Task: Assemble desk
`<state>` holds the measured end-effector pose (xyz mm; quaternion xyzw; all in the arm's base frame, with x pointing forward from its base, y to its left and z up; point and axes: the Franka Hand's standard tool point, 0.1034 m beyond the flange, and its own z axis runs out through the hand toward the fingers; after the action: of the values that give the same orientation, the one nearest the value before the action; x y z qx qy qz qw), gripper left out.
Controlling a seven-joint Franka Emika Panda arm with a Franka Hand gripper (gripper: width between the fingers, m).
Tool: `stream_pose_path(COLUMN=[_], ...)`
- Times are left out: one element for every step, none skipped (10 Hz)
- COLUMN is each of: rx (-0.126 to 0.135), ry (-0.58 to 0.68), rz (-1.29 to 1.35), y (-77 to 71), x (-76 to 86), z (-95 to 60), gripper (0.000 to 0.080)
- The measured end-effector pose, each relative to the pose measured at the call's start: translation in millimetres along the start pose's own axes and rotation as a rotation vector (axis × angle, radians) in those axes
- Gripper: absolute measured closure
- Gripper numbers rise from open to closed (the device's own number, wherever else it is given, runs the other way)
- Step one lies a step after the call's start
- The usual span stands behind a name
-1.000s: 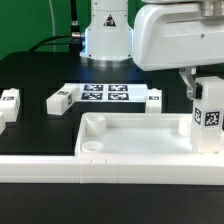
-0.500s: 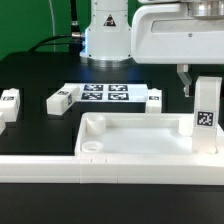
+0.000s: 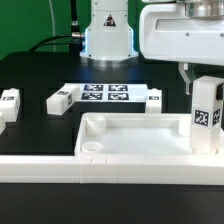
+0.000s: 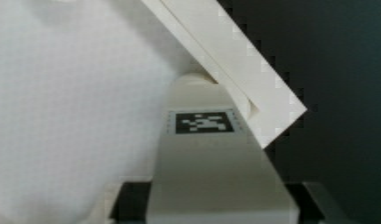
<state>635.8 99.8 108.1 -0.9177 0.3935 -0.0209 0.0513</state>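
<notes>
The white desk top (image 3: 130, 152), a tray with a raised rim, lies near the front of the table. My gripper (image 3: 200, 90) is shut on a white square leg (image 3: 208, 115) with a black-and-white tag. The leg stands upright at the tray's corner on the exterior view's right. In the wrist view the leg (image 4: 213, 150) runs between my two dark fingers (image 4: 137, 202) down to the tray's corner (image 4: 258, 95). Whether its lower end sits in the corner is hidden.
Three loose tagged legs lie behind the tray: one (image 3: 9, 100) at the exterior view's far left, one (image 3: 62, 99) and one (image 3: 153, 99) on either side of the marker board (image 3: 105, 94). A long white rail (image 3: 40, 170) runs along the front. The robot base (image 3: 107, 35) stands at the back.
The held leg has turned about its own axis at the tray's corner; its place has hardly shifted. The grip is unchanged.
</notes>
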Motion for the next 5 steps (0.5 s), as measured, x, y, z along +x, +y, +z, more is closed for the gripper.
stream_pose_path(rx=[0.0, 0.0, -0.001, -0.002, -0.002], ry=[0.0, 0.0, -0.001, -0.002, -0.002], rz=[-0.03, -0.062, -0.089, -0.131, -0.254], y=[0.0, -0.2, -1.0, -1.1, -1.3], x=[-0.2, -0.6, -2.2, -3.1, -3.6], z=[0.1, 0.2, 0.5, 0.9, 1.0], gripper=[0.0337, 0.0337, 0.0199, 0.0199, 0.0156])
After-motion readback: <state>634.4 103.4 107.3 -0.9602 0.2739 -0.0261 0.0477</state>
